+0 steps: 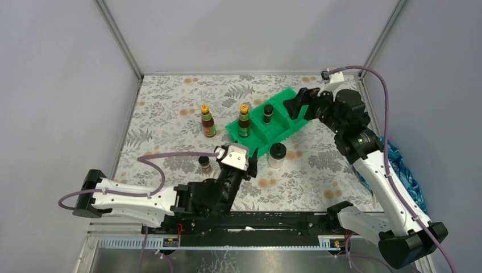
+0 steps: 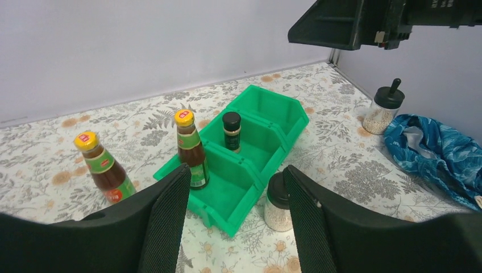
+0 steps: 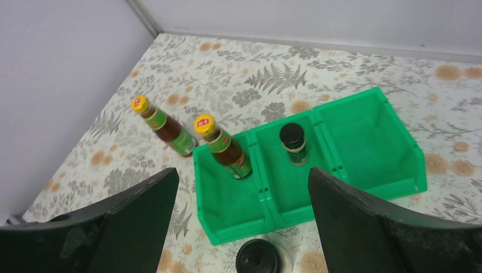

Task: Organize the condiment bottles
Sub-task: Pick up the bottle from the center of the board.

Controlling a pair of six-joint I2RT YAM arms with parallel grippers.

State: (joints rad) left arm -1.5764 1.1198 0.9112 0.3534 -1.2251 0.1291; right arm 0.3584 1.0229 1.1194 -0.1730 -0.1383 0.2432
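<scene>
Tool (image 1: 294,106) at right, hovering above bin (image 3: 369,136), jaws spread

2 bottles (image 1: 208,120), 4 jars (image 2: 231,131), 1 bin (image 3: 364,142)

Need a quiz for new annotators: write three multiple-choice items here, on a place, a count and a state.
1. The dark jar inside the green bin stands in which compartment? A. an end B. the middle C. straddling two
2. How many items stand inside the bin? A. two B. three C. four
3. The right gripper is: A. shut on a jar B. shut on the bin C. open and empty

1 B: a compartment on each side. 2 A: the jar plus one yellow-capped bottle. 3 C: jaws wide apart, nothing between.
</scene>
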